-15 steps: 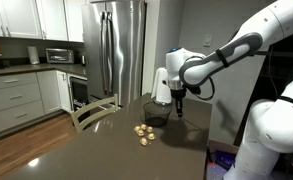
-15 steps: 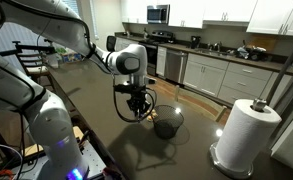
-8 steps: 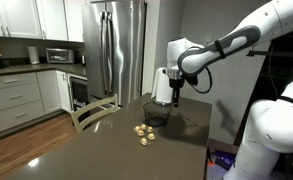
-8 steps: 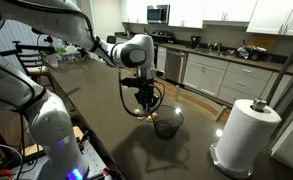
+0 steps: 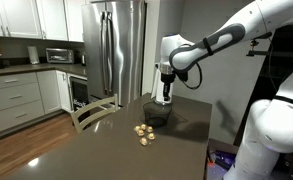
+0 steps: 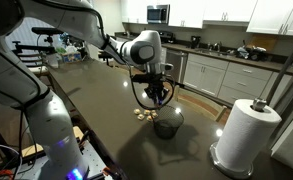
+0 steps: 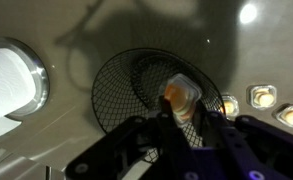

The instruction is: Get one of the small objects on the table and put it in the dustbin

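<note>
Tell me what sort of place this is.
A home kitchen, most likely. It has a tall steel fridge, white cabinets with a toaster oven on the counter above them, and a paper towel roll standing on the dark table.

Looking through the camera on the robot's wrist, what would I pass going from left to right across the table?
paper towel roll → black mesh dustbin → small round objects lying on the table. The held piece in the gripper overlaps the dustbin, so it has no clear place in the order.
</note>
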`<action>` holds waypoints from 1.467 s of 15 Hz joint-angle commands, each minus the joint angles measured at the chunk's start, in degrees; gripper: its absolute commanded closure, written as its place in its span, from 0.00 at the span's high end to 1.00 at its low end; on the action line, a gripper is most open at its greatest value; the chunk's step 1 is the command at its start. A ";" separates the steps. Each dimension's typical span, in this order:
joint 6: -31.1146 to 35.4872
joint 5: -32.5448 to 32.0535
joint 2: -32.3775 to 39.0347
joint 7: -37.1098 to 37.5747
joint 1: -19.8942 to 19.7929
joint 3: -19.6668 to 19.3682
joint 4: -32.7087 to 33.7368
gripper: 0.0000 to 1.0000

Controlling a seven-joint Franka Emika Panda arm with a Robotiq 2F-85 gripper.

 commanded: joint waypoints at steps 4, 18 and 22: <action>5.47 2.10 6.79 -3.89 0.26 0.06 5.11 0.10; 2.91 3.02 3.73 -3.15 0.74 1.21 3.82 1.00; 1.47 3.73 3.61 -3.49 0.84 1.16 4.10 1.00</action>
